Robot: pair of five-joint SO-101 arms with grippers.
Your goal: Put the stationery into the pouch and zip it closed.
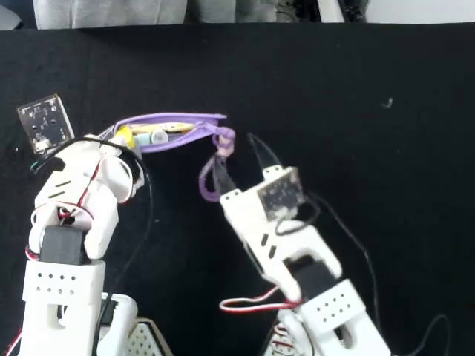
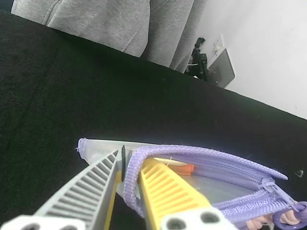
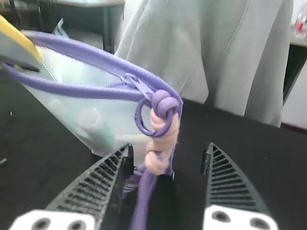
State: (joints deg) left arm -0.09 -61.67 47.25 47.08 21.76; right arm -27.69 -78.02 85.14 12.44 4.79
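The purple pouch (image 1: 167, 127) is held up above the black surface (image 1: 349, 81). It is open, with stationery (image 1: 148, 138) inside. The left gripper (image 2: 130, 160) has its jaws pinching the zip edge at one end. At the other end, the right gripper (image 3: 168, 149) has its jaws partly open. The zip cord (image 3: 160, 139) hangs between them, close beside one jaw.
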